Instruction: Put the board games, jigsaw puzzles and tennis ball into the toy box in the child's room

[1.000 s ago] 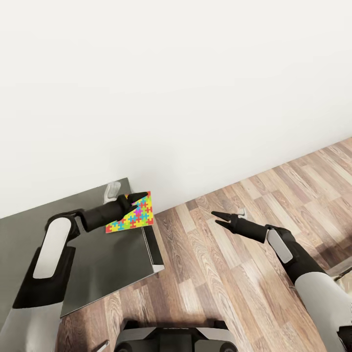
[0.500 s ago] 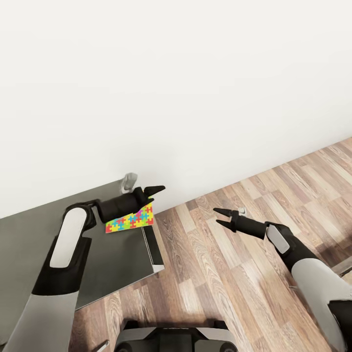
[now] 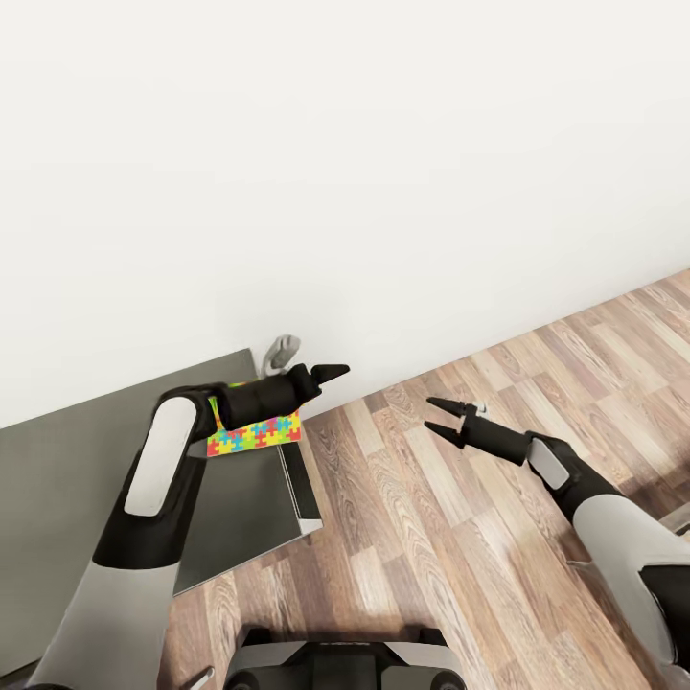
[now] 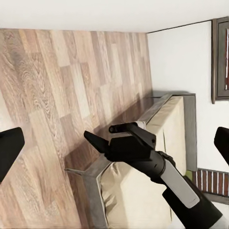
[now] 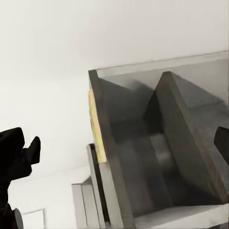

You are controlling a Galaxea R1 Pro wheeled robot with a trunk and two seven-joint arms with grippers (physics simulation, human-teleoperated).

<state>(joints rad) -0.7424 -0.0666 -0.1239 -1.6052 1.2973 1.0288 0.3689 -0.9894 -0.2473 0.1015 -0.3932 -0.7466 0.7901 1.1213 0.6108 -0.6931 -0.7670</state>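
in the head view the left arm reaches forward over the corner of the table [image 3: 230,508], a grey top with a dark side panel at its near right end. the left end effector [image 3: 331,371] sits past the table's far corner, close to the white wall [image 3: 383,172], with its dark tips pointing right; how far apart they stand cannot be told there. in the left wrist view two dark fingertips [image 4: 9,148] sit at opposite edges of the picture, well apart, with nothing between them, so it is wide open and empty.

a jigsaw puzzle [image 3: 254,433] of yellow, pink, blue and green pieces lies flat on the table's far right corner, partly hidden under the left forearm, not touched by the tips.

the right end effector [image 3: 444,418] hangs over the wood floor [image 3: 460,537], well away from the table, its two pointed fingers spread apart and holding nothing. in the left wrist view it shows [image 4: 102,138] above the bed [image 4: 143,191], which has a beige mattress and a grey frame.

the right wrist view looks at the table's end panel [image 5: 157,143], with a thin bright edge of the puzzle at its top corner.
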